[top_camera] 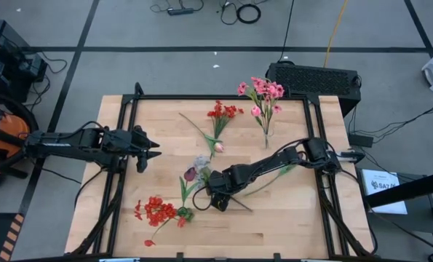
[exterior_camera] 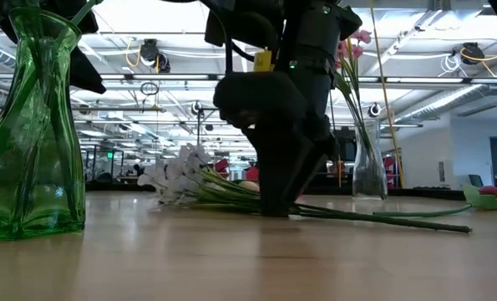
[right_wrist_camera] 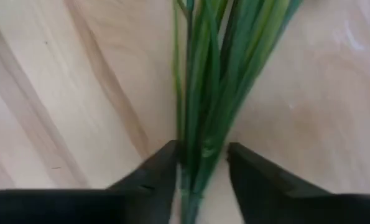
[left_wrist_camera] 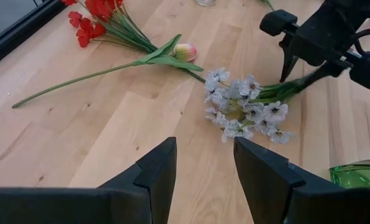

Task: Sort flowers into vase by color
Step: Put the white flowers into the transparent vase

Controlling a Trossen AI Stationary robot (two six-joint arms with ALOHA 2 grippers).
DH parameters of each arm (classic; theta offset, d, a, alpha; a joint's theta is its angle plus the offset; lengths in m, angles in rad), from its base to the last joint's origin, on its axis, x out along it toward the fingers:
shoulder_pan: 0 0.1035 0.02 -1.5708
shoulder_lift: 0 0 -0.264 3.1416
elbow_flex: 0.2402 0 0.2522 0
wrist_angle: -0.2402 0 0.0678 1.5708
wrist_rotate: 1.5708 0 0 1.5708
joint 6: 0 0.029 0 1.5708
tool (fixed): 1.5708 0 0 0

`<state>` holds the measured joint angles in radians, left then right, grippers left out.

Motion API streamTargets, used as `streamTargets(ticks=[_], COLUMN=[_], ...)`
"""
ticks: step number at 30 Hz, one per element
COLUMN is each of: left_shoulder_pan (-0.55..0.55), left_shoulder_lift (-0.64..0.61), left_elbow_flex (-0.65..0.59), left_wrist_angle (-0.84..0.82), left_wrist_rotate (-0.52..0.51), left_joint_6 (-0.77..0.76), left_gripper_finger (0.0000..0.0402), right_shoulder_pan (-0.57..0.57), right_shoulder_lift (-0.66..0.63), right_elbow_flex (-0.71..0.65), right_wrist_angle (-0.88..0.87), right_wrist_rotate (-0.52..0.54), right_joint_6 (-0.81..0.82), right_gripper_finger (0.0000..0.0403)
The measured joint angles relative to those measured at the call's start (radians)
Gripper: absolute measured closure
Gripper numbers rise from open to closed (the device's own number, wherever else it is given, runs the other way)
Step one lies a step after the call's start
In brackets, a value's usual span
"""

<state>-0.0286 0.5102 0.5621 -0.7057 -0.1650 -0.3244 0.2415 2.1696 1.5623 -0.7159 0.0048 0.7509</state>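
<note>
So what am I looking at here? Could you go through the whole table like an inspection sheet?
Surface: wooden table, black frame.
Job's things: pale sprig lying flat; red flowers near front edge; green stem with tulip bud lying mid-table; pink flowers standing in a clear vase; green vase holds the red flowers.
Clutter: nothing seen.
Grippers: right gripper closing around the sprig's green stalks; left gripper open, waiting at the left side.
Cables: loose on floor.
Surroundings: taped floor, black case.
</note>
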Motion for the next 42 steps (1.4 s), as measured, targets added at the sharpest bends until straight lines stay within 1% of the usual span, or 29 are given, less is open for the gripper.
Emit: streamTargets(ticks=[3,5,6,7,11,14,16,20,24,28,30,32,35,37,39,42], left_shoulder_pan=[0.0,0.0,0.0,0.0,0.0,0.0,0.0,0.0,0.0,0.0,-0.001,0.0,0.0,0.0,0.0,0.0], left_shoulder_lift=[0.0,0.0,0.0,0.0,0.0,0.0,0.0,0.0,0.0,0.0,0.0,0.0,0.001,0.005,0.008,0.014], left_elbow_flex=[0.0,0.0,0.0,0.0,0.0,0.0,0.0,0.0,0.0,0.0,0.0,0.0,0.0,0.0,0.0,0.0], left_wrist_angle=[0.0,0.0,0.0,0.0,0.0,-0.001,-0.001,-0.001,-0.001,0.0,0.006,0.009,0.024,0.036,0.055,0.076], left_wrist_rotate=[0.0,0.0,0.0,0.0,0.001,0.001,0.001,0.007,0.019,0.086,0.094,0.094,0.085,0.083,0.082,0.081], left_joint_6=[0.0,0.0,0.0,0.0,-0.002,-0.001,-0.002,-0.009,-0.01,-0.01,-0.01,-0.01,-0.008,-0.002,-0.001,-0.001], left_gripper_finger=[0.0234,0.0234,0.0234,0.0234,0.0234,0.0234,0.0233,0.0233,0.0233,0.0233,0.0233,0.0233,0.0233,0.0233,0.0233,0.0233], right_shoulder_pan=[-0.001,0.0,0.0,0.001,0.009,0.012,0.016,0.043,0.104,0.188,0.236,0.276,0.306,0.303,0.289,0.263], right_shoulder_lift=[0.0,0.0,-0.001,-0.006,-0.032,-0.068,-0.097,-0.185,-0.317,-0.452,-0.522,-0.591,-0.707,-0.793,-0.884,-1.023], right_elbow_flex=[0.0,0.0,0.0,0.0,-0.004,-0.007,-0.005,-0.005,-0.004,-0.013,-0.047,-0.111,-0.256,-0.373,-0.499,-0.692], right_wrist_angle=[-0.012,-0.014,-0.022,-0.034,-0.082,-0.104,-0.114,-0.131,-0.291,-0.477,-0.527,-0.536,-0.45,-0.32,-0.127,0.207], right_wrist_rotate=[0.006,0.001,-0.003,-0.004,0.002,0.032,0.072,0.171,0.306,0.5,0.614,0.706,0.797,0.848,0.887,0.918], right_joint_6=[-0.006,0.02,0.038,0.058,0.172,0.266,0.31,0.337,0.416,0.562,0.645,0.708,0.749,0.725,0.615,0.386], right_gripper_finger=[0.0326,0.0372,0.0385,0.0391,0.0385,0.039,0.0395,0.0398,0.0397,0.0397,0.0397,0.0399,0.04,0.04,0.0401,0.0402])
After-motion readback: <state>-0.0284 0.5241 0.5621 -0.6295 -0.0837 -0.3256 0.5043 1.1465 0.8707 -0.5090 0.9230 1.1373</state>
